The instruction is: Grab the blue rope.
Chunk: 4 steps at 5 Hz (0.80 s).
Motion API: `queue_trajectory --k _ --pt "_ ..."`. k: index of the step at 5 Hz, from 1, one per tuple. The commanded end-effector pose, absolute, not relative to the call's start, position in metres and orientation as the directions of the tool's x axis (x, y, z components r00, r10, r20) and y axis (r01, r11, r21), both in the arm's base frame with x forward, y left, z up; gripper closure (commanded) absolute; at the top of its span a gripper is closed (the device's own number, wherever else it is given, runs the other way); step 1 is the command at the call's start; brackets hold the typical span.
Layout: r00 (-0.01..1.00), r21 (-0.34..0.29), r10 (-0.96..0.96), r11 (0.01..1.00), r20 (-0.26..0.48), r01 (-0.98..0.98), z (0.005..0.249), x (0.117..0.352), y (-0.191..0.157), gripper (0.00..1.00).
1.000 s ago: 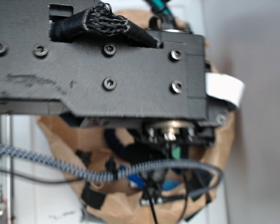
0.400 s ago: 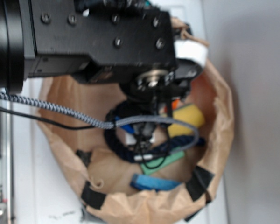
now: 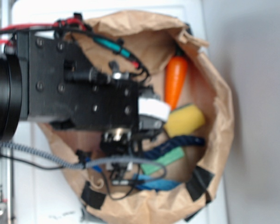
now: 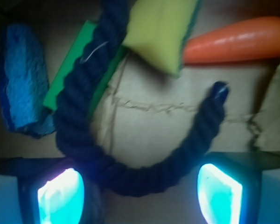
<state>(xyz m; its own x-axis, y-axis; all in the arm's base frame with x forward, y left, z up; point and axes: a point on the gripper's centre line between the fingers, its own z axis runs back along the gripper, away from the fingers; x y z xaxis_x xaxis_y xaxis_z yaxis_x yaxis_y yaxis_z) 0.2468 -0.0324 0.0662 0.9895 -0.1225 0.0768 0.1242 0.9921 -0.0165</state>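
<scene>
A brown paper bag point(image 3: 221, 116) lies open on the white worktop point(image 3: 256, 70), its rim rolled down and held with black tape. The black arm point(image 3: 74, 88) reaches in from the left and covers much of the bag's inside in the exterior view.

In the wrist view the blue rope point(image 4: 130, 175) lies on the bag's floor in a C: one arm runs up the left over a green block point(image 4: 67, 70), the curve dips low between the fingers, and the other arm rises to a glossy end at the right. The claw point(image 4: 140, 191) stands wide, its two pale fingers point(image 4: 60, 198) at either side of the rope's lowest bend (the bend sits between them, nearer the left finger, and I cannot tell whether it touches). Nothing is gripped.

A carrot point(image 4: 238, 39) lies at the upper right, a yellow sponge point(image 4: 161, 30) just beside it with the rope passing alongside its corner, and a blue sponge point(image 4: 21, 79) at the far left, beside the green block.
</scene>
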Motion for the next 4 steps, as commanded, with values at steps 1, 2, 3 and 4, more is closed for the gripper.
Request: queue_trajectory --k 1,2,3,4 --pt "0.976 -0.045 -0.172 0.983 0.134 0.179 0.05 0.245 -0.067 0.0" --pt "0.971 0.005 -0.169 0.985 0.17 0.17 0.033 0.243 -0.076 0.0" --pt "0.975 -0.011 -0.15 0.988 0.163 0.154 0.036 0.242 -0.073 1.0" --pt "0.976 -0.04 -0.142 0.988 0.166 0.151 0.05 0.242 -0.065 1.0"
